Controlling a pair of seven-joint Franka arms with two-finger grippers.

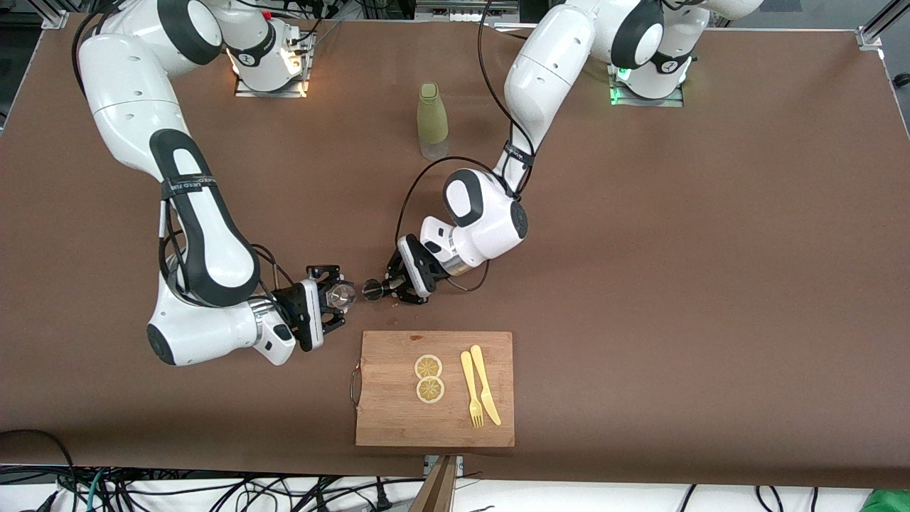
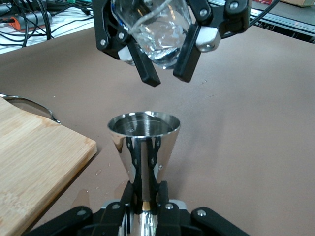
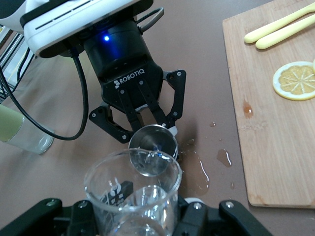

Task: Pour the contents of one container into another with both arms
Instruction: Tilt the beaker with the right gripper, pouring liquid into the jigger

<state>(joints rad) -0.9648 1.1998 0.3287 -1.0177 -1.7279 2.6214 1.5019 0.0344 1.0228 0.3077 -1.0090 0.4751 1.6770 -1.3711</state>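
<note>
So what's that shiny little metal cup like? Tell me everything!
The jigger is a small cup of mirror-bright steel, shaped like an hourglass: a wide round mouth narrowing to a thin waist. The left hand is shut on that waist and holds it in the air over the brown table, near the cutting board, its mouth facing the clear glass that the right hand holds.

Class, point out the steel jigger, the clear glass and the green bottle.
steel jigger (image 2: pixel 143 147): left wrist view, on its cone wall.
clear glass (image 3: pixel 133 196): right wrist view, on its side wall.
green bottle (image 1: pixel 431 117): front view, on its body.
</note>
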